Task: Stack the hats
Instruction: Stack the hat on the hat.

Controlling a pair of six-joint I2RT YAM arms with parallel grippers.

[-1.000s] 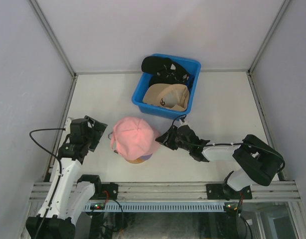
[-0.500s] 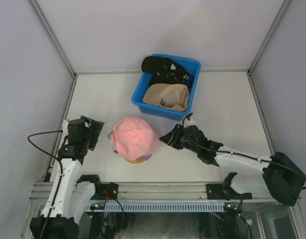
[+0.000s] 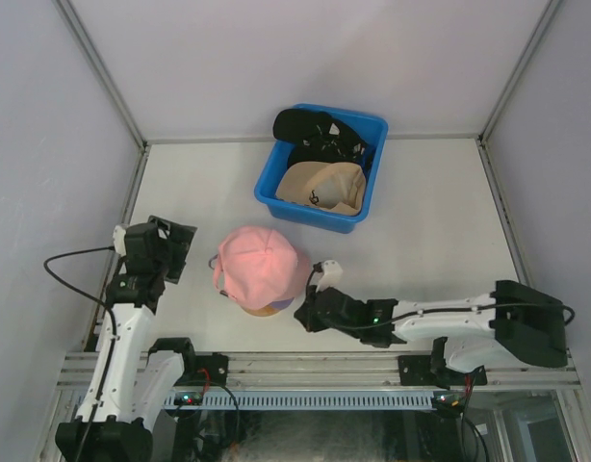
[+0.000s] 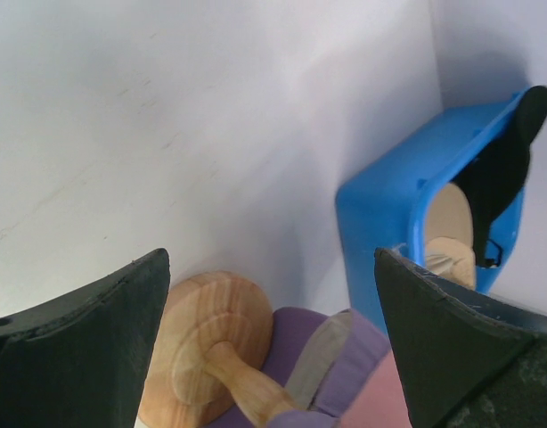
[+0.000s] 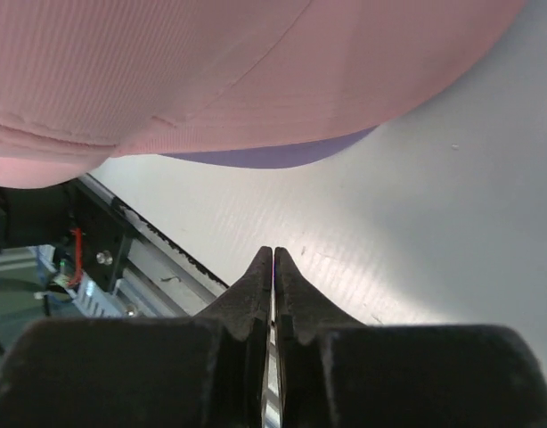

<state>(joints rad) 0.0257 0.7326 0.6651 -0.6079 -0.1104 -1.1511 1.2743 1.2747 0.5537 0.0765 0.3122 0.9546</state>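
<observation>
A pink hat [image 3: 260, 268] sits on a lavender hat [image 4: 345, 361], both on a round wooden stand [image 4: 211, 334] near the table's front. The pink hat [image 5: 211, 71] fills the top of the right wrist view, with a lavender edge [image 5: 273, 157] under it. A tan hat [image 3: 324, 187] and a black hat [image 3: 308, 126] lie in the blue bin [image 3: 365, 124]. My left gripper [image 3: 167, 246] is open and empty, left of the stack and apart from it. My right gripper [image 3: 306, 315] is shut on nothing, low by the stack's front right.
The blue bin [image 4: 389, 214] stands behind the stack, toward the back wall. Grey walls close in the left, right and back. The metal rail [image 3: 315, 368] with both arm bases runs along the near edge, just in front of the right gripper [image 5: 273, 256].
My right arm swung from the pink hat's right side down to its front right, and its jaws closed with nothing in them. The left gripper drew slightly back to the left.
</observation>
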